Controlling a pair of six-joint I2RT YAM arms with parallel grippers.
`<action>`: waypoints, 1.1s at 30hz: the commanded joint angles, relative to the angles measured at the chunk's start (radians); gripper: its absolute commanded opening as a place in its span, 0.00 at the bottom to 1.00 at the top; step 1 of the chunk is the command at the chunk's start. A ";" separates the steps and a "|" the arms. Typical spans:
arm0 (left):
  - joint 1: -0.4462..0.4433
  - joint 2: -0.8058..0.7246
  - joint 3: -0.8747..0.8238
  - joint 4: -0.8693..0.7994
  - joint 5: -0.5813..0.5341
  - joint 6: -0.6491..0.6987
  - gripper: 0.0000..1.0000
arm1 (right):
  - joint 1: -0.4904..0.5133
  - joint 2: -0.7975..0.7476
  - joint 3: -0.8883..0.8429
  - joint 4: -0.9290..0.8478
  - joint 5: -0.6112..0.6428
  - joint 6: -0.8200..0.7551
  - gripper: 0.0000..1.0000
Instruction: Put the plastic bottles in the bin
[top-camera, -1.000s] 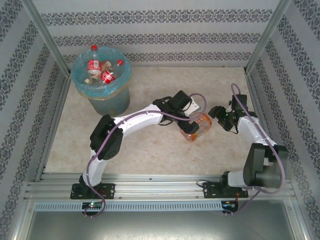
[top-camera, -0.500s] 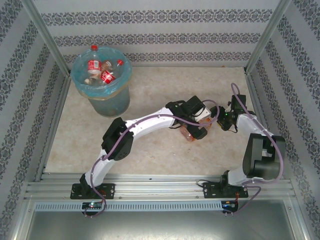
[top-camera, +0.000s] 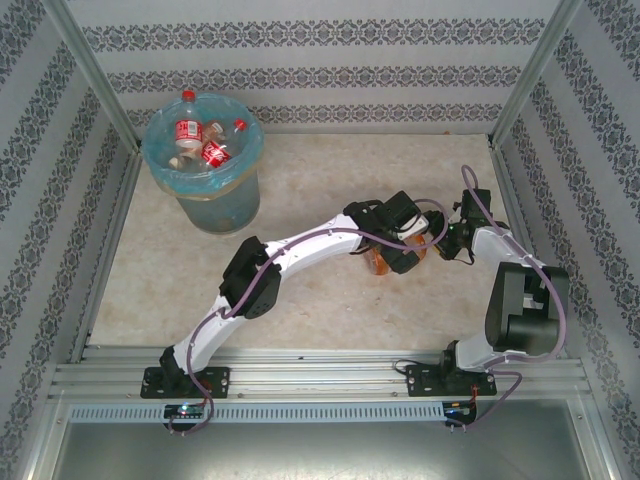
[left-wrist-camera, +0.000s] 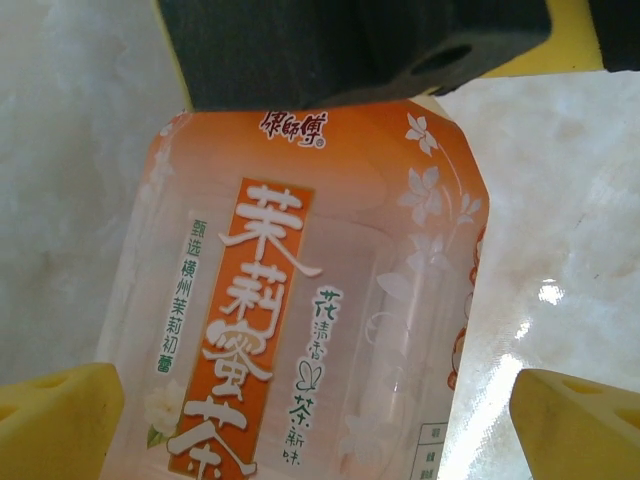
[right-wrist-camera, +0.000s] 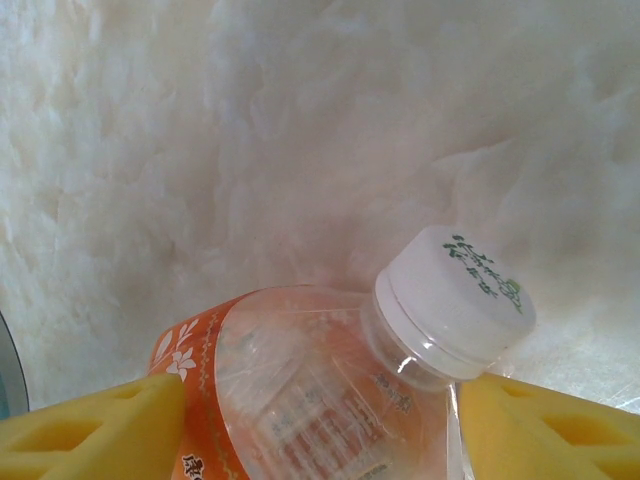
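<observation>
An orange-labelled plastic bottle (top-camera: 378, 264) with a white cap (right-wrist-camera: 455, 300) lies at the middle right of the table. My right gripper (top-camera: 437, 232) is part open around its shoulder just below the cap, yellow pads (right-wrist-camera: 100, 425) on both sides (right-wrist-camera: 320, 420). My left gripper (top-camera: 402, 246) stands open around the bottle's labelled body (left-wrist-camera: 300, 300), with a gap showing on the right side (left-wrist-camera: 315, 405). The bin (top-camera: 215, 205), lined with a light blue bag, stands at the back left. Several red-labelled bottles (top-camera: 188, 130) lie inside it.
Patterned walls and metal posts close in the table on three sides. The aluminium rail (top-camera: 320, 380) with both arm bases runs along the near edge. The left arm's long white link (top-camera: 300, 248) stretches across the middle of the table.
My left arm has swung right and reached out until its open fingers straddle the bottle. The right gripper stayed part open and the bottle barely shifted.
</observation>
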 joint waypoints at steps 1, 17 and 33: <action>-0.011 0.045 0.001 -0.066 -0.034 0.034 1.00 | -0.019 0.008 0.007 0.015 -0.007 -0.002 0.72; -0.010 0.066 0.016 -0.068 -0.060 0.081 1.00 | -0.027 0.122 0.013 0.127 -0.018 0.051 0.59; -0.006 0.137 0.026 -0.085 -0.158 0.196 1.00 | -0.018 0.173 0.044 0.148 -0.067 0.088 0.64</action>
